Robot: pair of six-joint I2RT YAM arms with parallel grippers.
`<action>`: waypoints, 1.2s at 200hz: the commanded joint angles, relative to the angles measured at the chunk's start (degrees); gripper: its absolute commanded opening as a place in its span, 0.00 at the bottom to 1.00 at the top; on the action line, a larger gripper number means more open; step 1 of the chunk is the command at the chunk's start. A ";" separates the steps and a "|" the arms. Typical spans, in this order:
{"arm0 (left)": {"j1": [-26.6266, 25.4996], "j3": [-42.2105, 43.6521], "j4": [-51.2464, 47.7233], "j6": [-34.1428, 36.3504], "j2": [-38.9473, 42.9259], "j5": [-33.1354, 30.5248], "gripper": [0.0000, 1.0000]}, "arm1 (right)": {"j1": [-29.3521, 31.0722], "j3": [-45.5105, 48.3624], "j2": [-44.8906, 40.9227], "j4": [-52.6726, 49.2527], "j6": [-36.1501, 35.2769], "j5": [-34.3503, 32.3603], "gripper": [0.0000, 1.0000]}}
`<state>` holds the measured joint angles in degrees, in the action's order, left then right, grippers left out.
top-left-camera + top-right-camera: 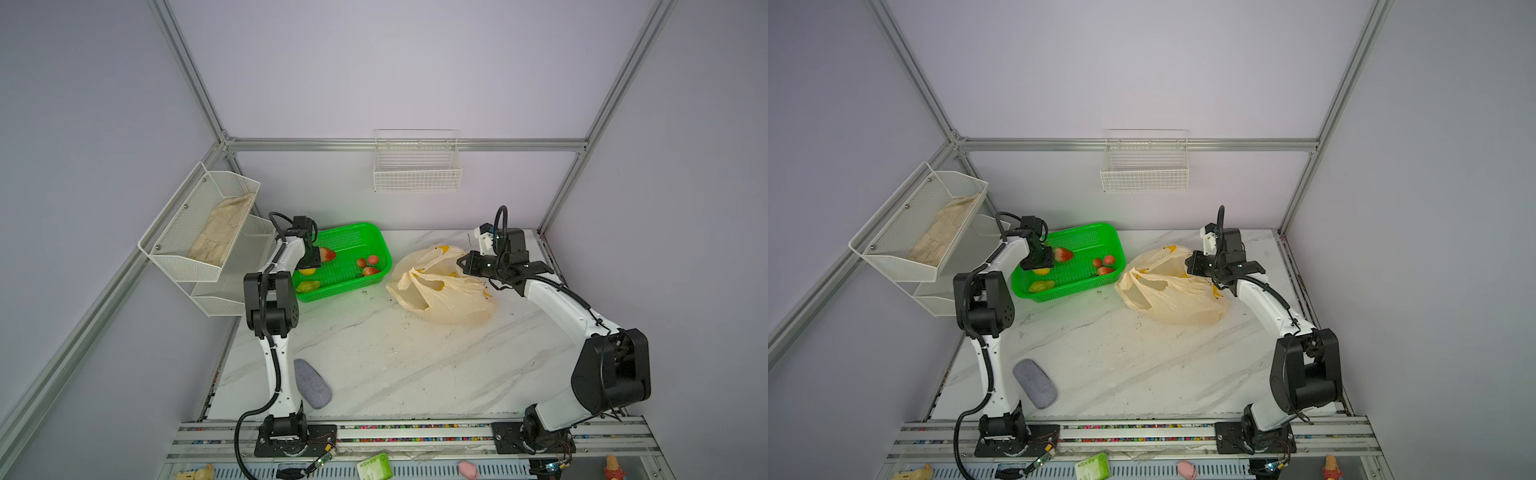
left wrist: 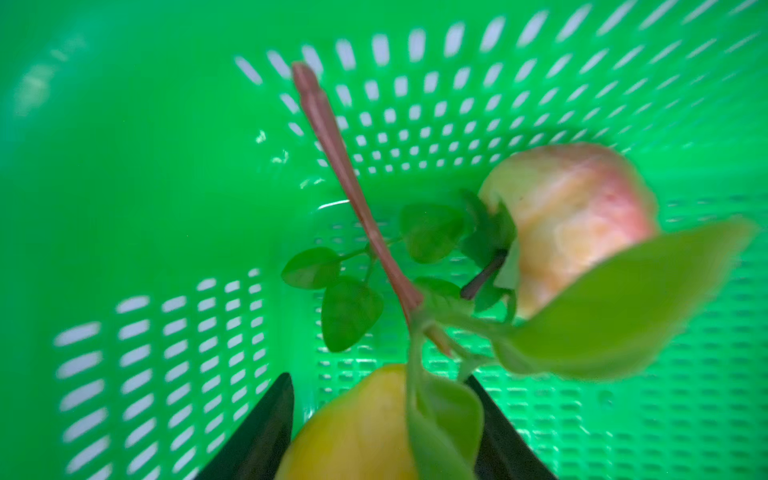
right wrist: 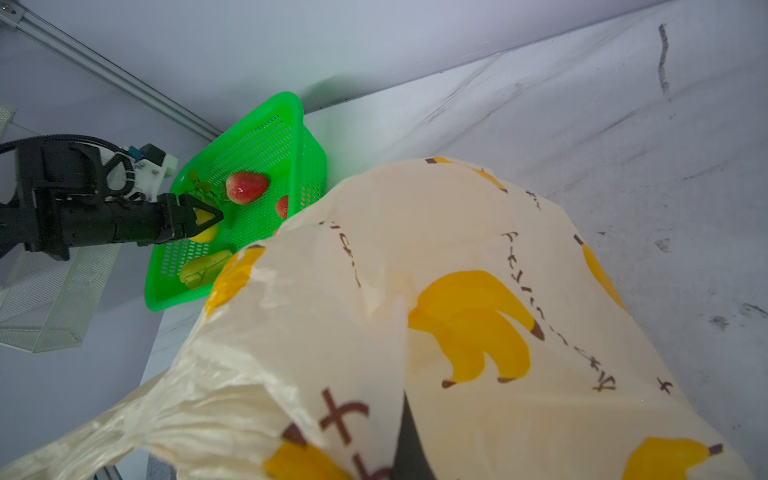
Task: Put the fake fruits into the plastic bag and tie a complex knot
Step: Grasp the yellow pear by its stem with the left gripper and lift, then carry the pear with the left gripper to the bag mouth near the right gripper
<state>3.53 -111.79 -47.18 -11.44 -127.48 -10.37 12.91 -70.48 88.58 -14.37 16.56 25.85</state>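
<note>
Left gripper (image 3: 214, 220) was down inside green basket (image 1: 345, 291), jaws closed on a yellow fruit (image 2: 353, 428). Red fruits (image 1: 372, 260) lay loose at basket's right end. Plastic bag (image 1: 449, 299) sat just right of basket, with right gripper (image 1: 462, 264) pinched shut on bag film.

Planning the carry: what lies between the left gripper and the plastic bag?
Red fruits and the green basket wall, seen in both top views.

Left end effector (image 3: 210, 220) low, jaws gripping; right end effector (image 1: 461, 264) pinched tight.
</note>
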 commanded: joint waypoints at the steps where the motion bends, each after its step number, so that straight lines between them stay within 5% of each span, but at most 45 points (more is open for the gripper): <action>1: 0.03 3.55 3.02 -3.36 11.18 4.60 0.37 | -0.21 0.49 -0.13 0.06 -0.78 0.05 0.00; 45: -4.57 24.51 18.40 -10.63 33.48 20.27 0.34 | -0.18 -0.08 0.15 0.75 0.25 -0.35 0.00; 78: -11.59 40.26 24.33 -14.71 49.37 24.01 0.32 | -0.23 -0.44 0.72 1.23 0.55 0.58 0.00; 114: -22.34 54.22 28.25 -20.95 57.95 28.32 0.31 | -0.18 -1.71 1.15 1.02 0.44 0.16 0.00; 161: -34.50 58.56 42.30 -29.03 55.68 36.29 0.31 | -0.16 -1.89 2.07 1.36 0.35 0.41 0.00; 240: -36.05 58.29 56.32 -37.53 48.64 44.39 0.31 | -0.21 -1.45 2.32 1.36 0.27 0.65 0.00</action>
<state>-32.51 -54.08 1.56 -45.50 -79.99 30.13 12.91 -70.72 90.39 -13.87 17.08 26.00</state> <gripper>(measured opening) 0.566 0.050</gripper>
